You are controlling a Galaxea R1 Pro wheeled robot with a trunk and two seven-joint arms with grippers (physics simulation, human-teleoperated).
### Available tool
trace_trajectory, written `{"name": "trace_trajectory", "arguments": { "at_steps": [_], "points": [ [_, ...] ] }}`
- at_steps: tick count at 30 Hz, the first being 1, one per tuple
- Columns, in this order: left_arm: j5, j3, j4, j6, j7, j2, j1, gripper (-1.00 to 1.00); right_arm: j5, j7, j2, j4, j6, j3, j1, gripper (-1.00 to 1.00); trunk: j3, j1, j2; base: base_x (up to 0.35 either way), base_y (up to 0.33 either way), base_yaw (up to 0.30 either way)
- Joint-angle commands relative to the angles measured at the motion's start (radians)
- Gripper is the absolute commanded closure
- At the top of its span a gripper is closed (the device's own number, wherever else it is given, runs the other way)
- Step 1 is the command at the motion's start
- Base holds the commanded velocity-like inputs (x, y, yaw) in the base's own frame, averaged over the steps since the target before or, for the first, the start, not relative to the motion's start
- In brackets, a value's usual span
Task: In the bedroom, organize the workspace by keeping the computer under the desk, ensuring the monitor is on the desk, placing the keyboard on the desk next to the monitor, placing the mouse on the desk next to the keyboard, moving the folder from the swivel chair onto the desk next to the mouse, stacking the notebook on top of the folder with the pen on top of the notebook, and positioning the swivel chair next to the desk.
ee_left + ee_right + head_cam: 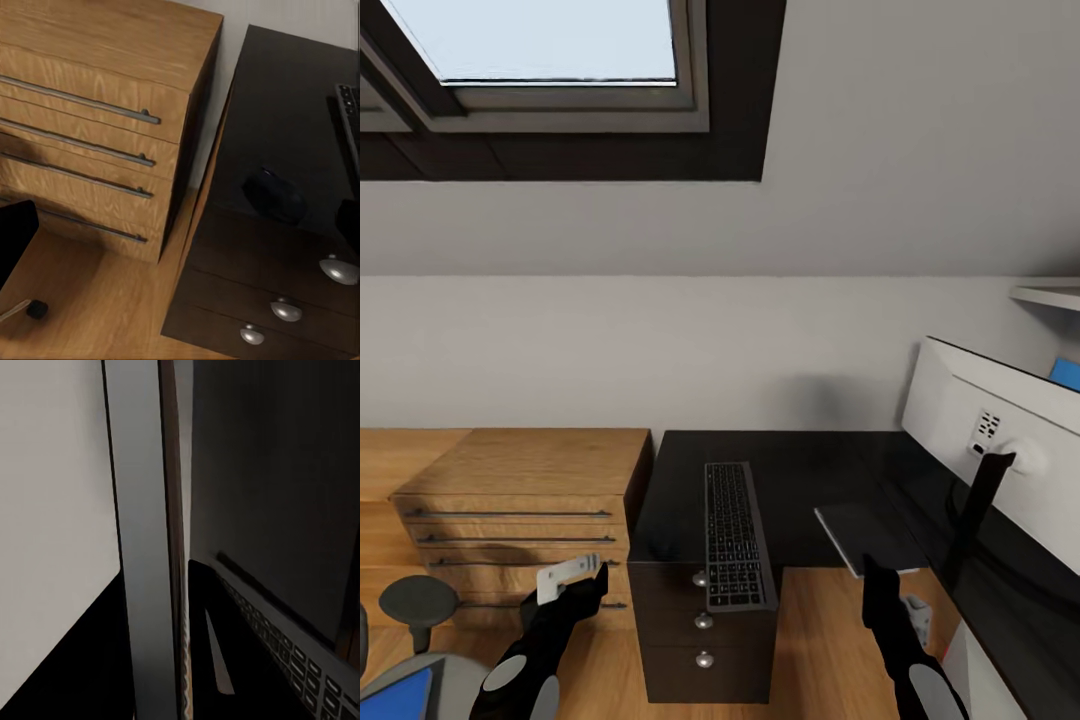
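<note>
The keyboard [738,535] lies lengthwise on the glossy black desk [810,470], above the drawer unit [703,640] with its silver knobs. To the right the monitor [1000,440] shows its pale grey back and black stand. A flat dark grey slab [870,538], seemingly the notebook, is held up over the desk's edge. The blue folder [398,697] rests on the swivel chair [450,672] at the lower left. A dark rounded shape, likely the mouse [274,196], sits beside the keyboard [349,112]. My left gripper [575,582] hangs before the dresser and my right gripper [895,603] holds the slab; the left holds nothing.
A light wooden dresser [530,500] with bar handles stands left of the desk, close against it. Wood floor runs between the dresser, drawer unit and chair. A skylight [540,40] sits in the sloped ceiling. A white shelf [1050,295] juts out at the right.
</note>
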Motion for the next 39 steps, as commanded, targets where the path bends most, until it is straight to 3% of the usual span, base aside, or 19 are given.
{"name": "trace_trajectory", "arguments": {
  "at_steps": [1, 4, 16, 23, 32, 39],
  "points": [
    [0.011, -0.001, -0.005, 0.004, 0.006, -0.001, 0.0, -1.0, -0.01, 0.005, 0.001, 0.0, -0.005, -0.001, 0.0, 1.0, -0.005, 0.004, -0.008, 0.006, 0.0, 0.0],
    [0.012, 0.009, -0.015, 0.006, 0.011, -0.015, 0.0, -1.0, 0.01, 0.004, -0.007, -0.017, -0.002, 0.001, 0.0, 1.0, -0.004, 0.004, -0.008, 0.006, 0.0, 0.0],
    [0.012, 0.009, -0.013, 0.004, 0.01, -0.017, 0.0, -1.0, 0.074, 0.004, -0.01, 0.021, -0.003, 0.01, -0.004, 1.0, -0.004, 0.004, -0.008, 0.191, 0.045, 0.0],
    [0.013, 0.009, -0.013, 0.004, 0.01, -0.017, 0.0, -1.0, 0.08, 0.005, -0.01, 0.022, -0.003, 0.01, -0.004, 1.0, -0.004, 0.004, -0.008, 0.273, 0.081, 0.0],
    [0.013, 0.011, -0.024, 0.005, 0.011, -0.017, -0.001, -1.0, 0.079, 0.005, -0.01, 0.022, -0.002, 0.011, -0.004, 1.0, -0.004, 0.004, -0.008, 0.06, 0.017, 0.0],
    [0.014, 0.012, -0.028, 0.006, 0.012, -0.018, 0.0, -1.0, 0.079, 0.005, -0.012, 0.022, 0.0, 0.011, -0.004, 1.0, -0.026, 0.031, -0.057, 0.003, 0.001, 0.0]
  ]
}}
